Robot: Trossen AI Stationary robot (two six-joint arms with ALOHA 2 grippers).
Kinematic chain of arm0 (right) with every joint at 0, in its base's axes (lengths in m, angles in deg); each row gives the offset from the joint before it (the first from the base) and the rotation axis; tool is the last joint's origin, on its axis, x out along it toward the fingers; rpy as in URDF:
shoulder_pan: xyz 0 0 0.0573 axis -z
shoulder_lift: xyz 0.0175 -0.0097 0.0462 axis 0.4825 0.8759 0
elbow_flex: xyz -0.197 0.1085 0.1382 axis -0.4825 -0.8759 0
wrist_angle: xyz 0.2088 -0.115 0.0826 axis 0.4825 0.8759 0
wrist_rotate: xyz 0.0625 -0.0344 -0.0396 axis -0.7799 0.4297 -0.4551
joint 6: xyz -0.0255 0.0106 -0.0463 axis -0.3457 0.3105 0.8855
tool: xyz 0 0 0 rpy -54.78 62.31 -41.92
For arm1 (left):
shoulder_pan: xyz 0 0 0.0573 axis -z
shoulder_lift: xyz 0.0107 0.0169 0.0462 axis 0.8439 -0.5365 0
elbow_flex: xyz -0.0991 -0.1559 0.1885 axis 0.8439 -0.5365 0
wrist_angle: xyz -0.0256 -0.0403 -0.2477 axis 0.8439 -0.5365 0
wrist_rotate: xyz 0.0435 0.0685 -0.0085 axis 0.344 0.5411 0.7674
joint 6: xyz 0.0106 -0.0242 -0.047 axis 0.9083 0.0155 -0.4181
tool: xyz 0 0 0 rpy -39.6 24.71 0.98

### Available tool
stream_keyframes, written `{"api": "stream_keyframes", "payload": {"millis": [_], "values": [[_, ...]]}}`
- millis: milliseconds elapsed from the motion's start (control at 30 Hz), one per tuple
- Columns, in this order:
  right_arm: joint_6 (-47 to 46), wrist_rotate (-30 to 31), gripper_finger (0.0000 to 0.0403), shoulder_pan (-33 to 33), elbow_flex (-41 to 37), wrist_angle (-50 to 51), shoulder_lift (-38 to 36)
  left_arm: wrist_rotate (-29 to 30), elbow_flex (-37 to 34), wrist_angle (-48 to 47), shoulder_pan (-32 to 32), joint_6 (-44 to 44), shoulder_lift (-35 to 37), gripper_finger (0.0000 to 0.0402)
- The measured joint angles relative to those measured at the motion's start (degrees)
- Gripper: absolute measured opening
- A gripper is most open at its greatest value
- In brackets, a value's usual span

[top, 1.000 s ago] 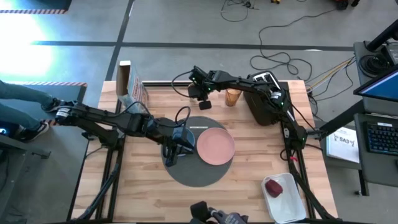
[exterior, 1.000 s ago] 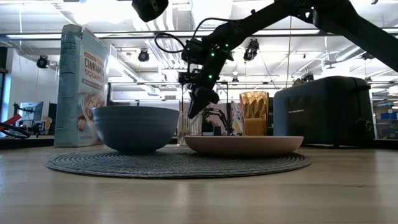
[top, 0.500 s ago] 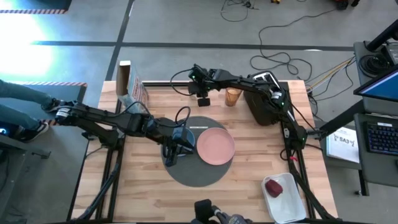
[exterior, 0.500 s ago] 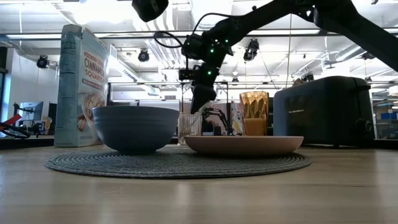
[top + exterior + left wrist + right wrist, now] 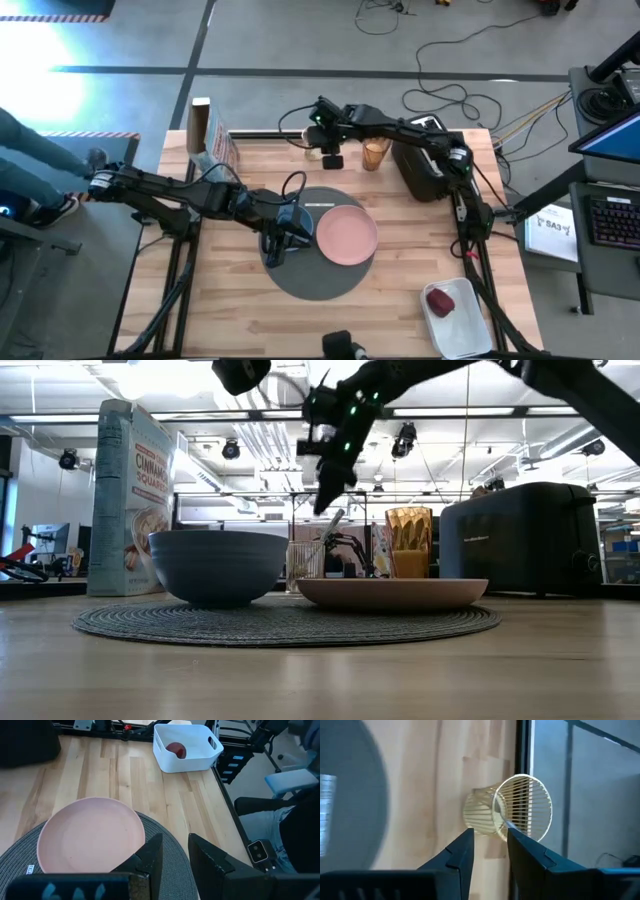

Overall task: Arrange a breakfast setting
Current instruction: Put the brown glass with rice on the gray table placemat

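A blue bowl (image 5: 217, 565) and a pink plate (image 5: 345, 237) sit on the round dark-grey mat (image 5: 320, 280). My left gripper (image 5: 283, 240) hangs above the bowl with a narrow gap between its fingers and touches nothing. My right gripper (image 5: 325, 505) hovers over a pale wire cup (image 5: 520, 810) at the table's far edge, fingers pointing down and slightly open. A metal spoon (image 5: 332, 522) leans in that cup. The amber tumbler (image 5: 375, 155) stands beside the cup. A red apple (image 5: 440, 300) lies in the white tray. No toast shows.
A black toaster (image 5: 420, 170) stands at the far right next to the tumbler. A cereal box (image 5: 130, 490) stands at the far left. The white tray (image 5: 462, 325) sits at the near right corner. Bare wood lies along the near edge.
My right gripper has risen from beside the wire cup and drifted a little toward the far edge, fingers still pointing down. The spoon's handle now shows below it in the low view.
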Motion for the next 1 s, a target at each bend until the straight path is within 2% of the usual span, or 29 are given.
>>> {"api": "stream_keyframes", "payload": {"millis": [267,500,567,800,1000], "values": [[-8.22,-5.14,0.0094,-0.37,-1.81,9.21,-6.4,-0.4,-0.02,-0.05,0.0,1.47,0.0,0.0076],[-13.58,-4.5,0.0082,-1.29,-10.78,12.73,-14.22,-1.95,-0.01,-2.94,-0.03,3.66,0.81,0.0076],[-15.94,-3.07,0.0079,-1.3,-14.08,12.36,-16.7,-1.95,-0.19,-3.82,-0.26,5.24,1.97,0.0076],[-28.08,10.58,0.0087,-1.25,-22.01,11.77,-22.1,-1.98,-3.51,-4.39,-3.06,11.3,6.37,0.0076],[-37.06,13.35,0.0095,-0.52,-24.36,11.98,-22.81,-1.97,-4.46,-3.87,-6.37,13.93,8.24,0.0076]]}}
